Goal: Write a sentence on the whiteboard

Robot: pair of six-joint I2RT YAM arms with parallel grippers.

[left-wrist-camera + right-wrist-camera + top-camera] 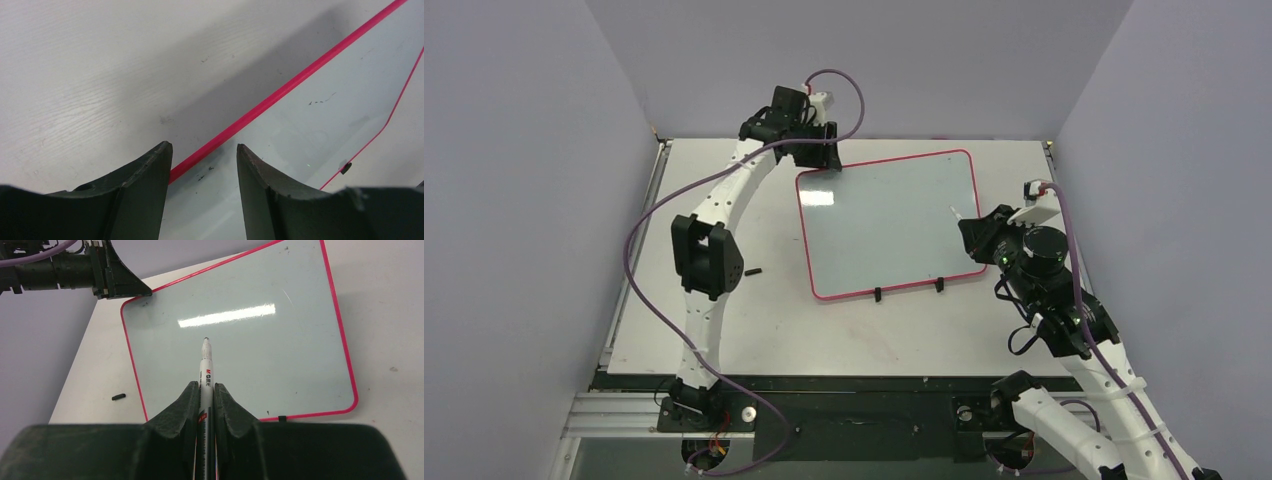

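Note:
The whiteboard (889, 225) is tilted, its far edge raised off the table, white with a thin red rim and two black tabs on its near edge. It also shows in the right wrist view (240, 345) and the left wrist view (320, 125). No sentence shows on it, only a few faint marks. My right gripper (206, 386) is shut on a white marker (205, 367), tip pointing out over the board and held above it. In the top view the right gripper (976, 232) is at the board's right edge. My left gripper (204, 150) is open, its fingers straddling the red rim at the board's far left corner (809, 172).
A small black cap-like piece (753, 270) lies on the table left of the board, also in the right wrist view (118, 396). The white table (724, 200) is enclosed by grey walls on three sides.

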